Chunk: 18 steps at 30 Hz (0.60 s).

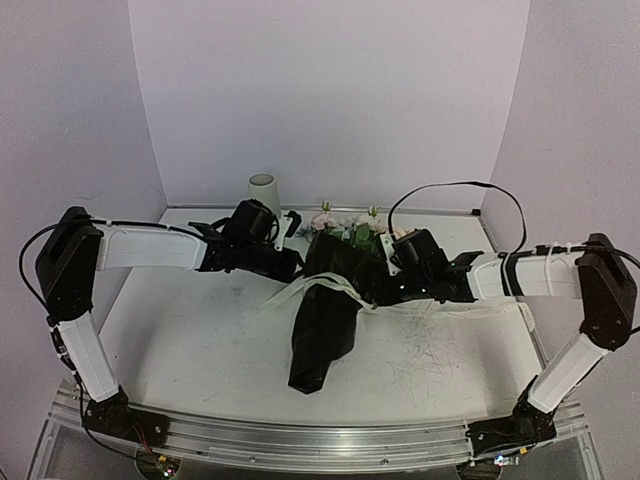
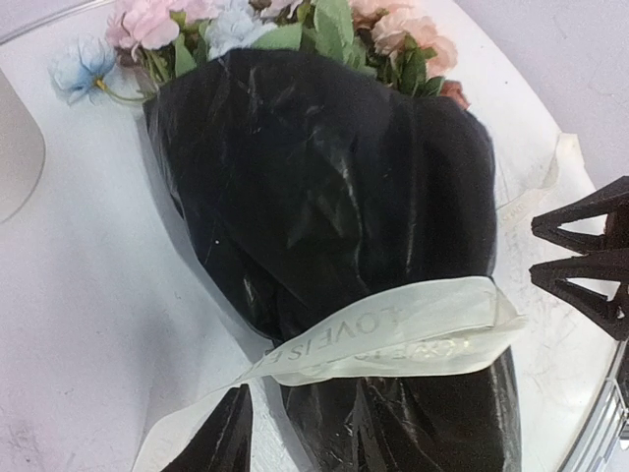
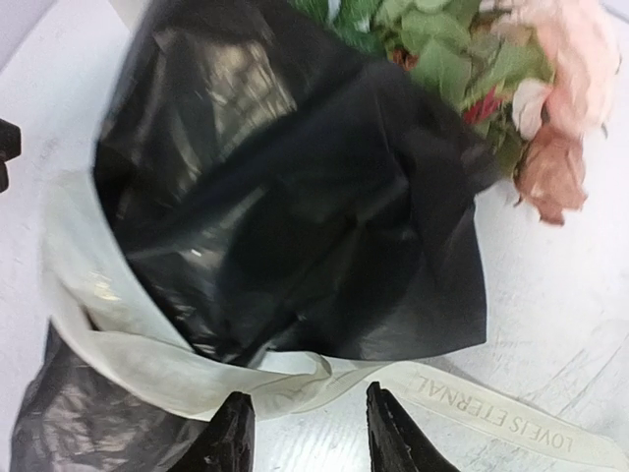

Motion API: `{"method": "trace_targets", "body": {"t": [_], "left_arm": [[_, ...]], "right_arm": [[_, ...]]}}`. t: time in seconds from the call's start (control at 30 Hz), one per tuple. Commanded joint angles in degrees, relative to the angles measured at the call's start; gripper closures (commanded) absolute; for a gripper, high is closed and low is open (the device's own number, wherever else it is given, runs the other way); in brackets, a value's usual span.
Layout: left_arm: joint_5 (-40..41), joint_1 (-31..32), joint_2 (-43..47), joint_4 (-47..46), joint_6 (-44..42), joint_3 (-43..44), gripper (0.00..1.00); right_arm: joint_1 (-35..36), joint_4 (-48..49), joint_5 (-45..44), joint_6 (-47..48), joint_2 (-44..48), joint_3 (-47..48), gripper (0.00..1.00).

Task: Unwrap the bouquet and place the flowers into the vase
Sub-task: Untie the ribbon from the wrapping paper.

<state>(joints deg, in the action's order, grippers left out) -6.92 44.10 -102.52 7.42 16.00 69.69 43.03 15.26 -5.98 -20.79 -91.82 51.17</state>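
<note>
The white table [image 1: 180, 340] fills the lower half of the overhead view, with scuff marks at its lower right. At its centre lies the bouquet [image 1: 325, 320], its black paper cone pointing toward the bottom of the frame. The stems are hidden inside the wrap.

The vase [image 1: 263, 194] stands upright above and left of centre, apart from the bouquet. Its foot is hidden behind the left arm [image 1: 150, 245].

A cream ribbon [image 2: 393, 334] circles the cone, with loose ends trailing over the table. It is printed "LOVE IS ETERNAL".

The flowers [image 1: 350, 225], pink, peach, pale blue and rust among green leaves, spill from the cone's upper end.

The right gripper [image 3: 307, 393] has its fingers spread with nothing between them, and the ribbon lies just above the tips. The left gripper [image 1: 290, 264] merges with the black wrap, so I cannot tell how its fingers stand.
</note>
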Motion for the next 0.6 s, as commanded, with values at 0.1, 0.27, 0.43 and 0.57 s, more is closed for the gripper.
{"method": "trace_targets", "body": {"t": [0.1,0.27,0.43,0.57], "left_arm": [[-3.41,0.48,7.08,-2.87,-4.63,-0.54,0.6],[-4.5,0.55,10.58,-7.13,-6.1,-4.11,0.38],[-9.19,0.59,9.47,-7.17,-9.9,-4.05,0.39],[-14.77,1.23,7.62,-7.16,-15.48,-3.71,0.41]], "right_arm": [[-0.13,4.34,2.11,4.07,7.95,-3.79,0.18],[-0.17,6.6,3.28,4.17,10.96,-4.97,0.02],[-0.13,6.47,9.84,5.32,9.1,-4.54,0.19],[-0.12,6.63,11.56,6.18,7.92,-4.8,0.5]]}}
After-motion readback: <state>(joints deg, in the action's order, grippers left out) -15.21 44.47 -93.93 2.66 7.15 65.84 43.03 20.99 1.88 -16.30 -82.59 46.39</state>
